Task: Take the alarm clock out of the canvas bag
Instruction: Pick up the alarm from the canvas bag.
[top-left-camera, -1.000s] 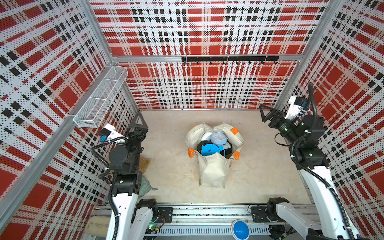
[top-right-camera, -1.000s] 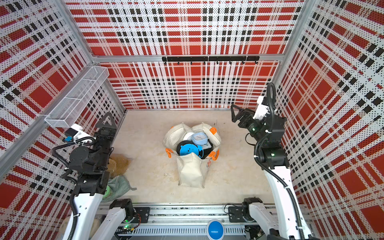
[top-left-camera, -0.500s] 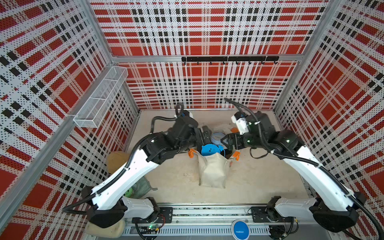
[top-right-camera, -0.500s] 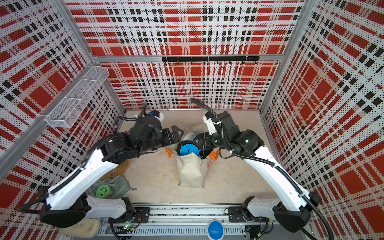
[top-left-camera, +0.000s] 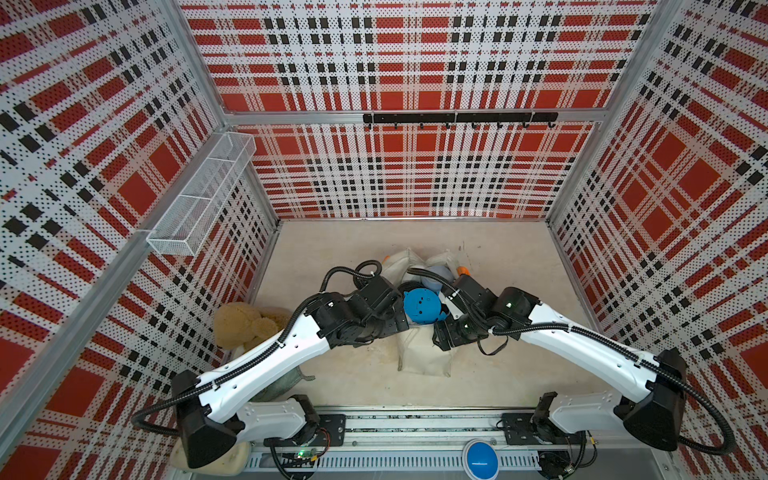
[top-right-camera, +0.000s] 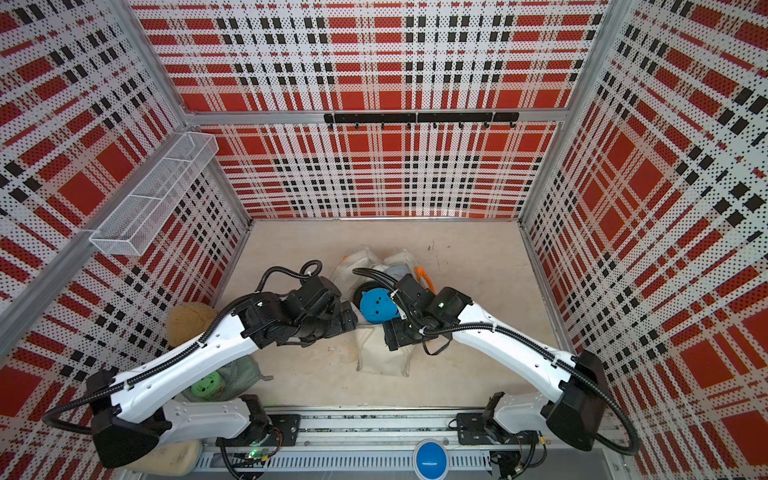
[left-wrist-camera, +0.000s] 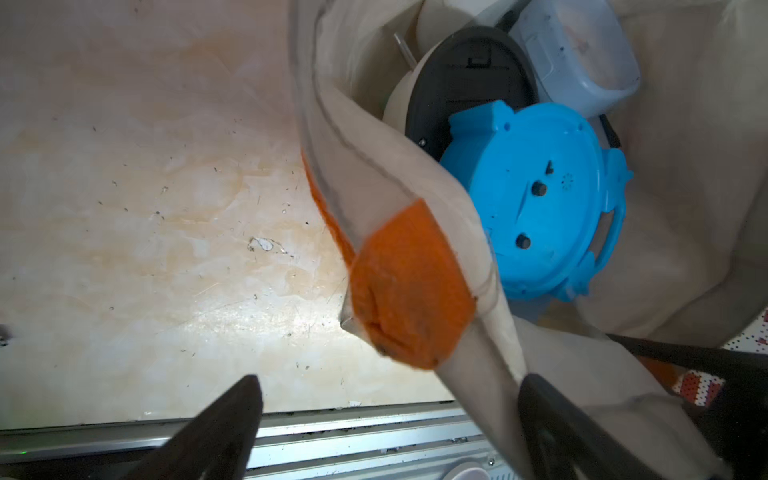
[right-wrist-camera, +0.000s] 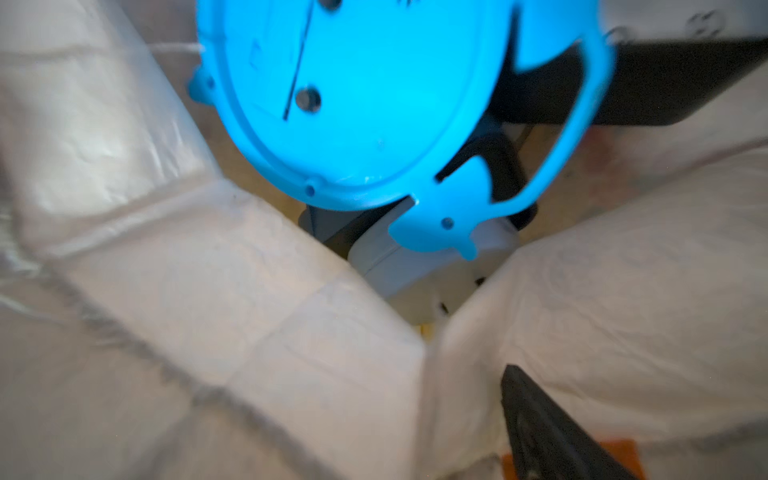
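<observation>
The jaws of the left gripper (left-wrist-camera: 390, 380) are wide open and hold nothing. The bag's orange corner tab (left-wrist-camera: 409, 286) hangs just above the gap, and the cloth edge runs down right next to one dark finger (left-wrist-camera: 552, 415).

The jaws of the right gripper (top-left-camera: 446, 336) are partly shut, but still mostly open. Its wrist view shows only one black finger (right-wrist-camera: 548, 428), low and right in the frame, beside white cloth.

The blue alarm clock (top-left-camera: 422, 306) sits in the open mouth of the canvas bag (top-left-camera: 419, 361), a little below the middle in both top views. Its back faces up and shows small dark knobs. It lies on a round black-and-white thing (left-wrist-camera: 465, 79), near a pale grey plastic box (left-wrist-camera: 577, 54).

The two arms reach in from the lower corners, one gripper on each side of the clock. A tan plush toy (top-left-camera: 245, 324) lies on the table (top-left-camera: 332, 257) at the left, well apart from the bag.
</observation>
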